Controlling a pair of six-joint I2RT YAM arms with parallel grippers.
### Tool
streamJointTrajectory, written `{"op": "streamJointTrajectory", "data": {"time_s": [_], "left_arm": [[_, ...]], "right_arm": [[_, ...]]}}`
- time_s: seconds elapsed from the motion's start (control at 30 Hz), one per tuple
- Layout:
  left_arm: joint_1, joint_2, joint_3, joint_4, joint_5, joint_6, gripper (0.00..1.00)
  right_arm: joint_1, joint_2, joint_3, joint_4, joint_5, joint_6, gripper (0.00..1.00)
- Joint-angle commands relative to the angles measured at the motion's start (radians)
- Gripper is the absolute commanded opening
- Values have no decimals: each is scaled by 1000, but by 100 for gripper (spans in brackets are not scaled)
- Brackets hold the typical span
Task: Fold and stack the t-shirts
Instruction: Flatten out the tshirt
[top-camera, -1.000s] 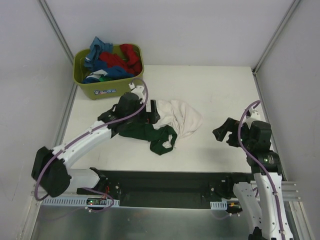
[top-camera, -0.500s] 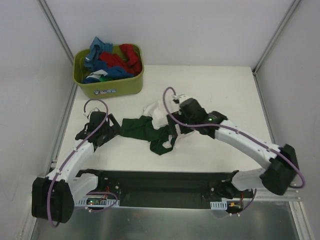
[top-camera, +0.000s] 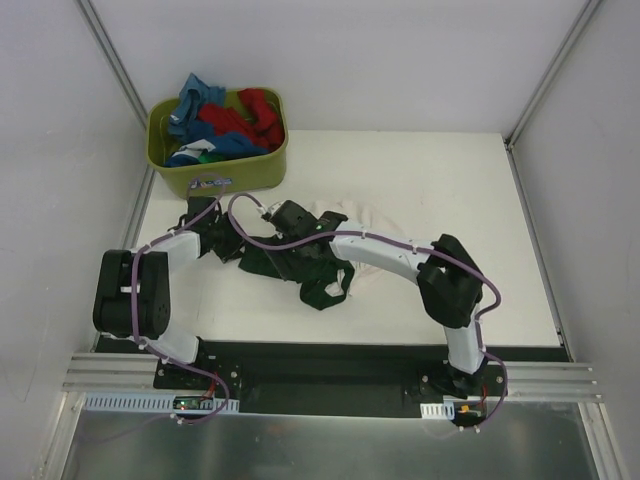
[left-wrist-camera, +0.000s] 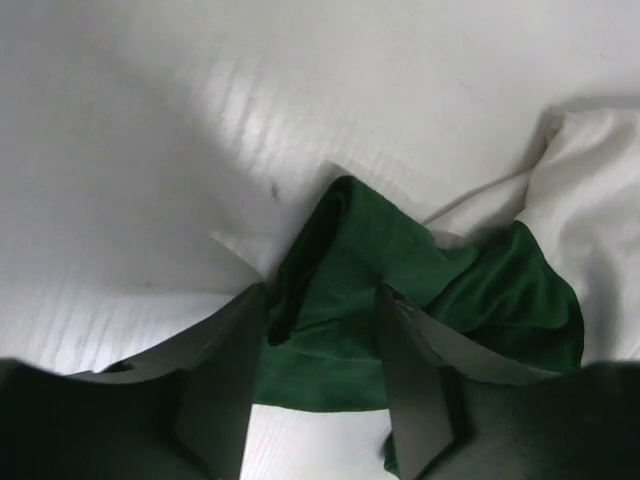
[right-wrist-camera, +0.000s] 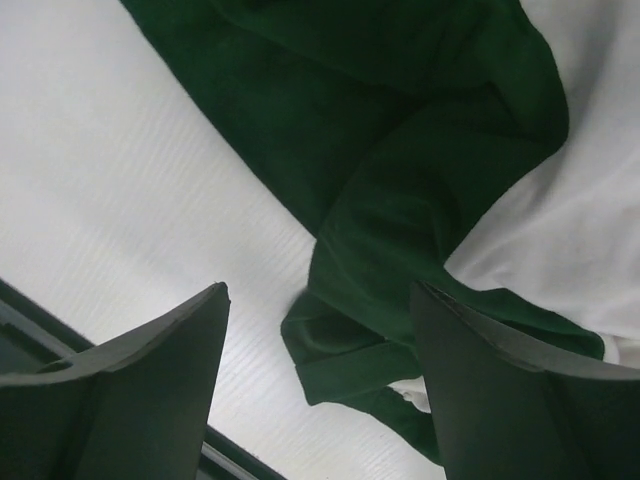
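Observation:
A cream t-shirt (top-camera: 372, 242) with dark green sleeves (top-camera: 326, 288) lies crumpled on the white table. My left gripper (top-camera: 232, 248) sits low at the shirt's left end. In the left wrist view its jaws (left-wrist-camera: 322, 300) straddle a dark green sleeve fold (left-wrist-camera: 340, 300), with a gap still showing and the cloth lying between the fingers. My right gripper (top-camera: 292, 250) reaches across over the shirt's green middle. In the right wrist view it (right-wrist-camera: 320, 295) hangs open above a green sleeve cuff (right-wrist-camera: 345, 350), not touching it.
An olive-green tub (top-camera: 215, 172) stands at the back left, filled with blue, red and green shirts (top-camera: 230, 120). Grey walls close in both sides. The right forearm (top-camera: 385, 250) stretches over the cream cloth. A black rail (top-camera: 320, 365) runs along the near edge.
The right arm swung in from the far right to above the shirt's green part. The left gripper drew back, then returned to the sleeve's left end. Both pairs of jaws have narrowed.

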Motion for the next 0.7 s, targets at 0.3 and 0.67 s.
{"op": "streamJointTrajectory", "data": {"time_s": [0.3, 0.67], "left_arm": [[4, 35, -76, 121, 118, 26, 0], [4, -357, -264, 94, -5, 32, 0]], "right_arm": [[-8, -89, -64, -18, 144, 77, 78], [-11, -284, -231, -56, 236, 85, 79]]}}
